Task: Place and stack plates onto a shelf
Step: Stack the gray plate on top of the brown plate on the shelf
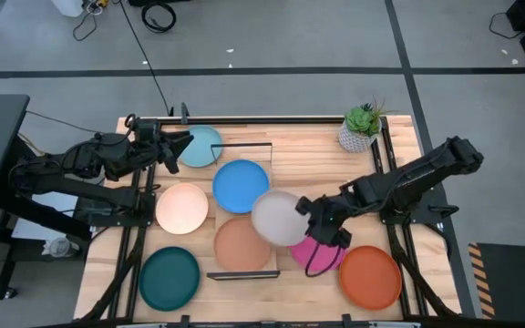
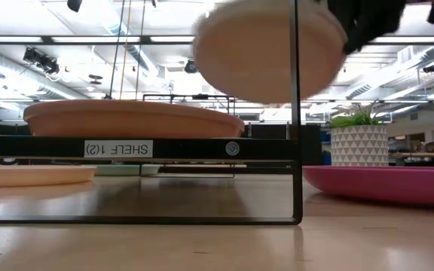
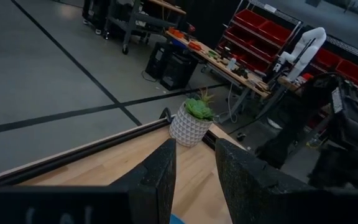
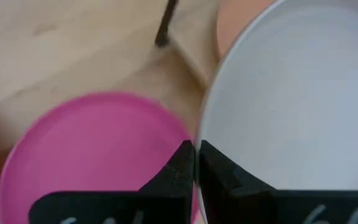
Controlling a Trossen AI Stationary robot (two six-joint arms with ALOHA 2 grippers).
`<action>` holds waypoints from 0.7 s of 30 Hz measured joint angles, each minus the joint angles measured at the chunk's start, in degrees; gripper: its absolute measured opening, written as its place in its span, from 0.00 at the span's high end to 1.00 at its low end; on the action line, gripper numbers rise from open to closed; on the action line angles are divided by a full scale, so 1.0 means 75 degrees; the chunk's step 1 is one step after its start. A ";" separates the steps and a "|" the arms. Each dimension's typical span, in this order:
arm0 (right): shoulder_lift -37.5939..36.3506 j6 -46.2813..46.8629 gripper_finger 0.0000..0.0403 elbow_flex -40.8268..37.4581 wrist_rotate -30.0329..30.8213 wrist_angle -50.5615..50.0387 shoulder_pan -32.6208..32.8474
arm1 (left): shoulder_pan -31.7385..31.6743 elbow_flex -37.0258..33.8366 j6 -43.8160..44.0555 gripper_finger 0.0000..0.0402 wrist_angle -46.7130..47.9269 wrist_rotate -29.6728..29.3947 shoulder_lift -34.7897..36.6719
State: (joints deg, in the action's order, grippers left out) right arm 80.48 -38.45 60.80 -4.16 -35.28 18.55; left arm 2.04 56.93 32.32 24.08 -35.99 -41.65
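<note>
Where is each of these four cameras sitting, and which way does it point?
High view: overhead, looking straight down at the table; both arms show.
Low view: at tabletop height, looking level under the shelf; only a dark bit of an arm shows, top right.
Left wrist view: on the left arm, facing the plant; left gripper open.
Right wrist view: on the right arm, looking down; right gripper pinches the grey-white plate.
Shared: that plate appears in high, low and right wrist views.

eight plates, one shelf, one potted plant, two arms
</note>
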 joint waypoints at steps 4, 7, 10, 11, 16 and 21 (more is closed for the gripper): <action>0.0714 -0.0570 0.96 0.0734 -0.0024 -0.0045 0.0046 | 0.0001 0.0000 0.0000 0.70 0.0014 0.0000 0.0000; 0.1240 -0.0939 0.96 0.1303 -0.0029 -0.0042 0.0021 | 0.0002 0.0000 0.0003 0.70 0.0014 0.0011 0.0000; 0.1781 -0.1469 0.96 0.1799 -0.0246 -0.0041 -0.0021 | 0.0012 0.0000 0.0006 0.70 0.0005 0.0023 0.0000; 0.1972 -0.1650 0.96 0.1947 -0.0362 -0.0040 -0.0037 | 0.0013 0.0000 0.0006 0.70 0.0005 0.0025 0.0000; 0.2862 -0.2465 0.96 0.2640 -0.0513 0.0016 -0.0044 | 0.0012 0.0000 0.0006 0.70 0.0005 0.0030 0.0003; 0.3560 -0.2933 0.94 0.3059 -0.0391 0.0016 -0.0041 | 0.0012 0.0000 0.0000 0.70 0.0017 0.0049 0.0003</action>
State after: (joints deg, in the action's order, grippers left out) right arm 107.18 -60.44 83.75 -7.09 -35.16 18.24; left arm 2.13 56.93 32.32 24.21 -35.62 -41.63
